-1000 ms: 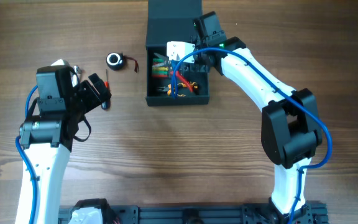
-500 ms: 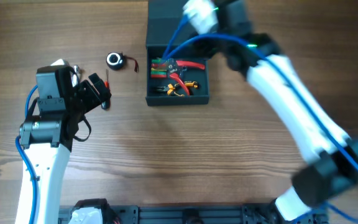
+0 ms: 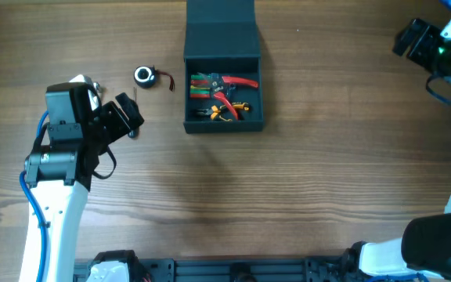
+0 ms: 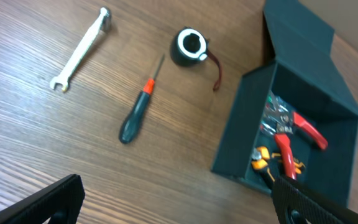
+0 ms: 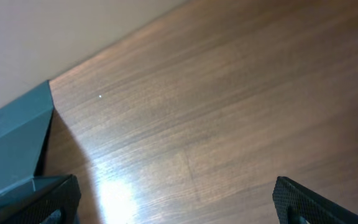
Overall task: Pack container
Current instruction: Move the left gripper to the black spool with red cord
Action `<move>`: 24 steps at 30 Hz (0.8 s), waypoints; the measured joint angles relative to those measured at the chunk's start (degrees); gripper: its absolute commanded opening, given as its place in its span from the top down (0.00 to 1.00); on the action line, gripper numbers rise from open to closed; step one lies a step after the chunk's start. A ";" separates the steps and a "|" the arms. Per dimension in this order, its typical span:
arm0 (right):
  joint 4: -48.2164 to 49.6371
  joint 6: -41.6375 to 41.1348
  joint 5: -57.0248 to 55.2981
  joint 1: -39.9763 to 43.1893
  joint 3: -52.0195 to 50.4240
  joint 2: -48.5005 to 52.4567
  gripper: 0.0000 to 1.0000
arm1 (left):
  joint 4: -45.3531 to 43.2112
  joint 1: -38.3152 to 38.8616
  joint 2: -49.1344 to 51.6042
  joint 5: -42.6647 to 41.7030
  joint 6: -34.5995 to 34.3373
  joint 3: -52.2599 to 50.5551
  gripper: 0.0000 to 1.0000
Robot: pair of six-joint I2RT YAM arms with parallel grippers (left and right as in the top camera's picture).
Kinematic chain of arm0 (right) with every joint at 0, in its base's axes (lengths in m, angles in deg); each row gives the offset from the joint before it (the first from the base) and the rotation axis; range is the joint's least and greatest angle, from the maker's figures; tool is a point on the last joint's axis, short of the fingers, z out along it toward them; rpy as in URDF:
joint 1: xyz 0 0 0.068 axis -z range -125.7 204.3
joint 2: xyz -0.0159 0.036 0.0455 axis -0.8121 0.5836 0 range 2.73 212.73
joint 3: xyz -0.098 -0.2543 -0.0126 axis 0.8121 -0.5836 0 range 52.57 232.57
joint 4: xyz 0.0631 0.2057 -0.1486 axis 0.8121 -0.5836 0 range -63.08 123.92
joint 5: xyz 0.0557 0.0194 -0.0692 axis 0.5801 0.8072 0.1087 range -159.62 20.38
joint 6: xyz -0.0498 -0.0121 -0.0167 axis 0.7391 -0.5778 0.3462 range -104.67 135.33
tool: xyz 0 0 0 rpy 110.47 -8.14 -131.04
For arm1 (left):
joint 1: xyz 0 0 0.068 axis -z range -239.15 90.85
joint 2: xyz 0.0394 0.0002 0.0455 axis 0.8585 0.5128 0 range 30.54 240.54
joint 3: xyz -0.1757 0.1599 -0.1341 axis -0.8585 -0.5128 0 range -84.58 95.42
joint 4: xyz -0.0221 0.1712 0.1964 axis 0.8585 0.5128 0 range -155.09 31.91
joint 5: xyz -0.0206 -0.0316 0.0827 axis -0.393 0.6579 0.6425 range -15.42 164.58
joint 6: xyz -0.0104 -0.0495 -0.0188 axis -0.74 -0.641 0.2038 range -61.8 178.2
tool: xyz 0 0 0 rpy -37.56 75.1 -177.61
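The dark teal container (image 3: 224, 124) stands at the back middle of the table with its flap lid (image 3: 219, 27) folded back. Inside lie red-handled pliers (image 3: 239, 81), an orange-handled tool (image 3: 227, 111) and some green pieces (image 3: 201, 84). My right gripper (image 3: 407, 39) is far to the right of the container, open and empty. In the right wrist view its fingers (image 5: 303, 202) stand wide over bare wood, with the lid (image 5: 17, 127) at the left. My left gripper (image 3: 125, 117) is open, left of the container (image 4: 241, 130).
Left of the container lie a round black-and-white part (image 4: 190, 46) with a dark red strap, a screwdriver (image 4: 138, 109) with an orange and black handle, and a silver wrench (image 4: 79, 50). The round part (image 3: 144, 75) also shows from overhead.
My right arm has swung away from above the container to the far right, its jaws opening. The red pliers stay in the box. The left arm has not moved.
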 measured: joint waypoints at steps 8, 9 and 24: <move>-0.35 -1.88 1.33 0.04 -0.66 0.98 0.00 | 11.69 0.00 6.58 -0.98 0.92 6.43 0.01; -0.35 -1.95 1.49 0.04 -0.66 0.98 0.00 | 14.34 -0.04 9.97 -0.83 1.66 9.84 0.00; -0.39 -2.14 1.88 0.04 -0.70 1.03 0.00 | 16.06 0.22 55.78 1.99 17.11 48.06 0.05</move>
